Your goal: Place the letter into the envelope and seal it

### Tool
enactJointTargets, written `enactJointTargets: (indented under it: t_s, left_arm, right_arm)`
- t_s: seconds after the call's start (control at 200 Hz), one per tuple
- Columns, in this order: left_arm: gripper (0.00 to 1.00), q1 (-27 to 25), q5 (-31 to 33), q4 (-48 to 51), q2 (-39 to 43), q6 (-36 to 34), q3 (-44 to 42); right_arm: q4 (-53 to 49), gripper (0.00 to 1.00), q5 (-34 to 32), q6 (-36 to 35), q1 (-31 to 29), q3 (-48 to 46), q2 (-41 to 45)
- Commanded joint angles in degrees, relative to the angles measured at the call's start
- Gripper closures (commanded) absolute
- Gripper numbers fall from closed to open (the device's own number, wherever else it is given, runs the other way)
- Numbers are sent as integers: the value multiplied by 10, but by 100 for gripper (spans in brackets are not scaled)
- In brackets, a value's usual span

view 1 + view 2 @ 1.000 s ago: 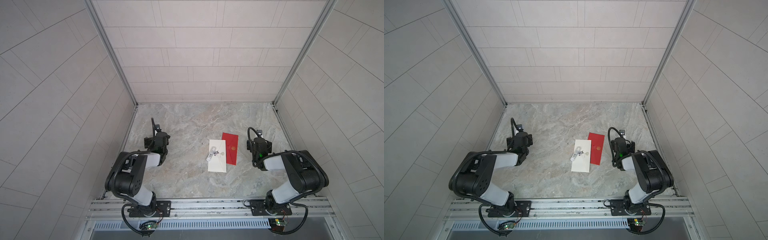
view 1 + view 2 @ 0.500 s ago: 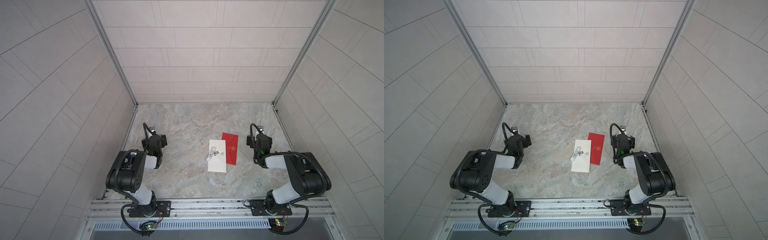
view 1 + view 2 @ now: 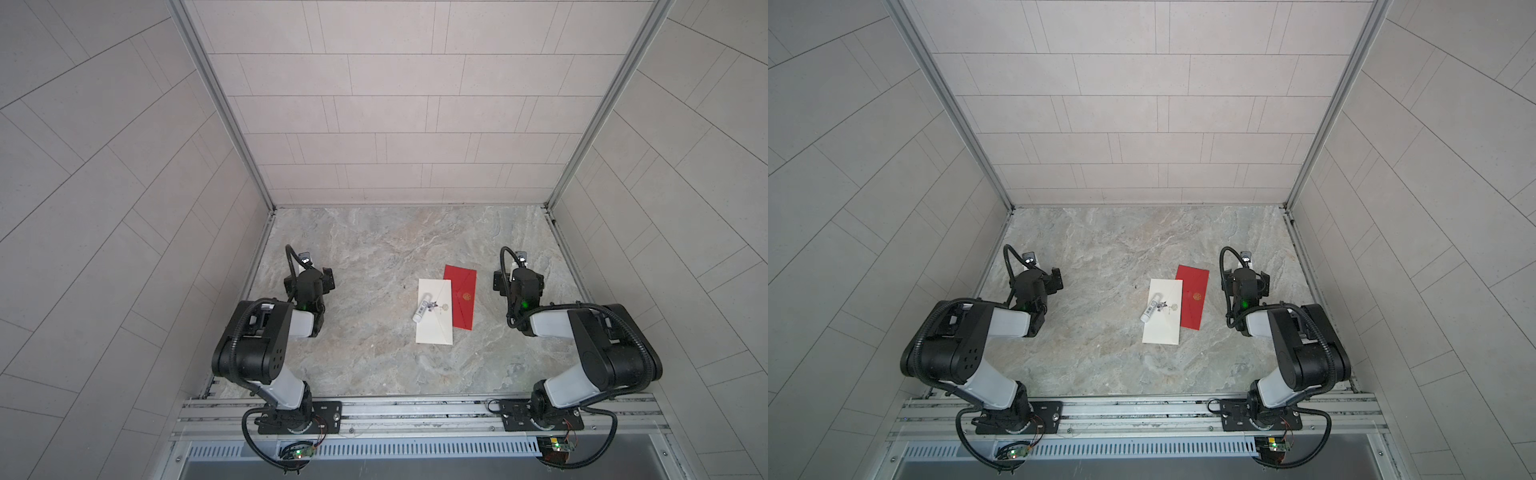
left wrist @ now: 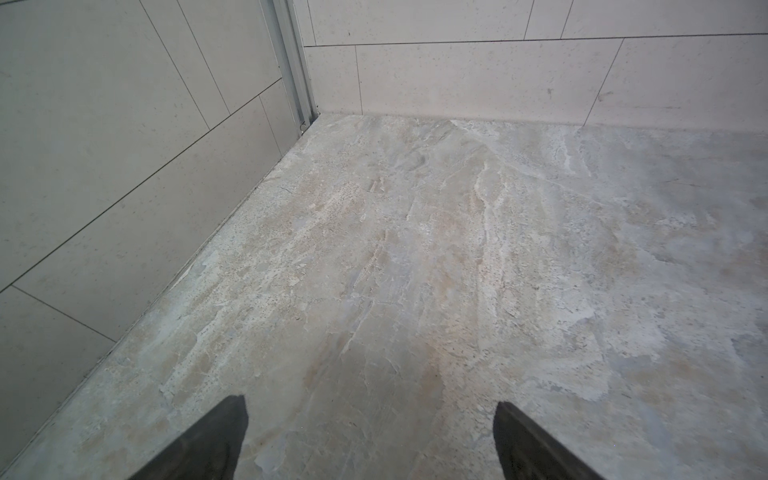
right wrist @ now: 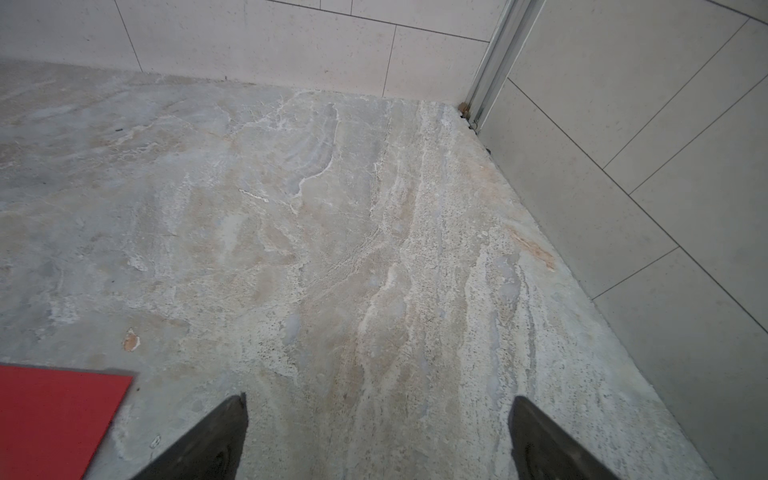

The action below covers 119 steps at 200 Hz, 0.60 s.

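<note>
A white paper rectangle [image 3: 434, 328] [image 3: 1160, 330] lies flat on the marble floor right of centre in both top views. Its right edge overlaps a red rectangle with a gold emblem [image 3: 463, 299] [image 3: 1194, 301]. I cannot tell which one is the letter and which the envelope. A corner of the red piece [image 5: 54, 415] shows in the right wrist view. My left gripper [image 3: 318, 282] [image 4: 370, 405] is open over bare floor, far left of the papers. My right gripper [image 3: 519, 282] [image 5: 378, 399] is open and empty, just right of the red piece.
A small white glue stick [image 3: 424, 311] [image 3: 1152, 307] lies slanted on the white paper. Tiled walls close in the floor at the left, right and back. The arm bases sit on a metal rail [image 3: 415, 409] at the front.
Both wrists have shifted slightly. The left one dropped a little towards the left wall and the right one edged towards the back. The papers and glue stick have not moved.
</note>
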State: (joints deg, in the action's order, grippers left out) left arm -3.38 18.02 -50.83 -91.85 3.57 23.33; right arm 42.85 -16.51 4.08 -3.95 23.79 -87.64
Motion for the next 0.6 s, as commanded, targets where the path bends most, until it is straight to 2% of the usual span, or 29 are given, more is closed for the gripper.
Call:
enactJointTargets:
  t_s: [0.0, 0.39, 0.59]
  left_arm:
    - [0, 3, 1, -19, -3, -2, 0]
    - [0, 7, -2, -3, -13, 5, 12]
    - [0, 10, -3, 3, -15, 7, 16]
  right_arm:
    - [-11, 0, 2, 1, 2, 9, 7]
    - [-26, 0, 12, 1, 7, 23, -6]
    - [-33, 0, 37, 2, 19, 29, -10]
